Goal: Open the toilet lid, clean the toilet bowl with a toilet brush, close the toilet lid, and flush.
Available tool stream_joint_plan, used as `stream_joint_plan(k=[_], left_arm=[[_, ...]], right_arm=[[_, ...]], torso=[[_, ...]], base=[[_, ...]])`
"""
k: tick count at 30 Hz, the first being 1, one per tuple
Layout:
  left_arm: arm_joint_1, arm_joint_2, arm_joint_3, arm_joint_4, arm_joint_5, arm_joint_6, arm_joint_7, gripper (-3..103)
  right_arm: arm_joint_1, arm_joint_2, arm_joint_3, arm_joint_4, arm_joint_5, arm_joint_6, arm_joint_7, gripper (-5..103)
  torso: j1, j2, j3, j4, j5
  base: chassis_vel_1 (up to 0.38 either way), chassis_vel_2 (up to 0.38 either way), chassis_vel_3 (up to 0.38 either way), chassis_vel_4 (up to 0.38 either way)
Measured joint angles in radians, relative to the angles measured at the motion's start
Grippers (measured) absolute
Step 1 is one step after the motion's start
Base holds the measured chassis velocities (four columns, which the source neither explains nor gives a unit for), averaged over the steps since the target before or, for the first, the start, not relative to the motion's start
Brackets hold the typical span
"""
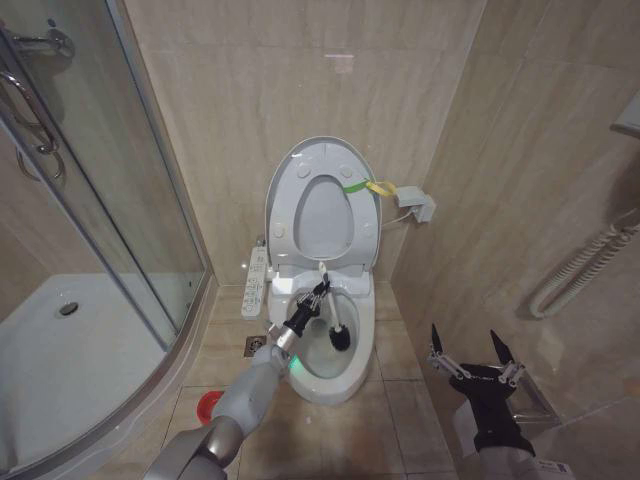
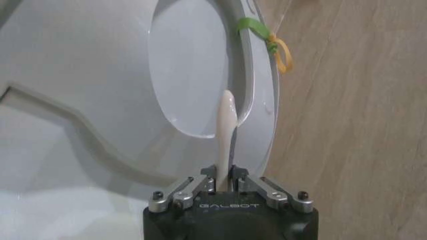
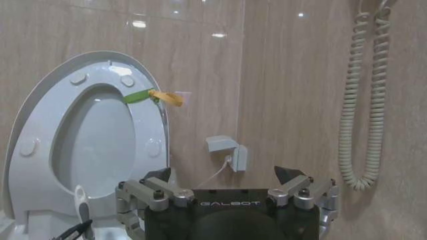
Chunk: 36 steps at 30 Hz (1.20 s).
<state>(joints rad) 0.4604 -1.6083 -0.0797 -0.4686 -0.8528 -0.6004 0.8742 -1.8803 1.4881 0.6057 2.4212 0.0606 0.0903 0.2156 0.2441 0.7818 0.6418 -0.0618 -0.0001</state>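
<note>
In the corner of the tiled bathroom, next to the glass shower, stands the white electronic toilet. Its toilet lid is up and leans back on the wall, with the ring seat up against it, so the way into the bowl is free. A yellow-green strap loop hangs from the ring seat, most likely so a gripper has something to pull on.

Below the lid is the toilet bowl, open and white. A long button panel sits on the toilet's left side.

The robot's left arm reaches from the floor side up over the bowl. Its left gripper is squeezed tight on the thin white handle of the toilet brush. From the left wrist camera I see the two fingers pinching the stick near its top end, with the white tip poking up past them toward the raised seat. The handle is held high, so the dark bristle head hangs down inside the bowl where the scrubbing needs to be done. I think the cleaning step is under way, with closing and flushing not yet done.

The right gripper waits off to the toilet's right, near the wall, with its fingers spread wide and nothing in them.

The small red holder cup sits on the floor tiles by the left arm, empty for now.
</note>
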Motion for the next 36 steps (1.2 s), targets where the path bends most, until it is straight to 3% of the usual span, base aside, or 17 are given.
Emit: stream_joint_plan(k=[5, 11, 23, 36], left_arm=[[0.049, 0.000, 0.004, 0.037, 0.026, -0.005, 0.016, 15], [0.077, 0.004, 0.009, 0.033, 0.035, -0.007, 0.027, 15], [0.003, 0.000, -0.027, -0.027, -0.029, -0.002, 0.003, 15], [0.102, 0.006, -0.002, 0.008, 0.005, -0.005, 0.036, 15]], right_arm=[[0.000, 0.000, 0.000, 0.000, 0.000, 0.000, 0.000, 100], [0.000, 0.000, 0.000, 0.000, 0.000, 0.000, 0.000, 100], [0.000, 0.000, 0.000, 0.000, 0.000, 0.000, 0.000, 100], [0.000, 0.000, 0.000, 0.000, 0.000, 0.000, 0.000, 100]], torso=[[0.000, 0.000, 0.000, 0.0010, 0.0001], [-0.001, 0.000, -0.001, 0.0004, -0.0002], [0.000, 0.000, 0.000, 0.0001, 0.0004], [-0.001, 0.000, 0.000, 0.0010, -0.0001]], base=[[0.000, 0.000, 0.000, 0.000], [0.000, 0.000, 0.000, 0.000], [0.000, 0.000, 0.000, 0.000], [0.000, 0.000, 0.000, 0.000]])
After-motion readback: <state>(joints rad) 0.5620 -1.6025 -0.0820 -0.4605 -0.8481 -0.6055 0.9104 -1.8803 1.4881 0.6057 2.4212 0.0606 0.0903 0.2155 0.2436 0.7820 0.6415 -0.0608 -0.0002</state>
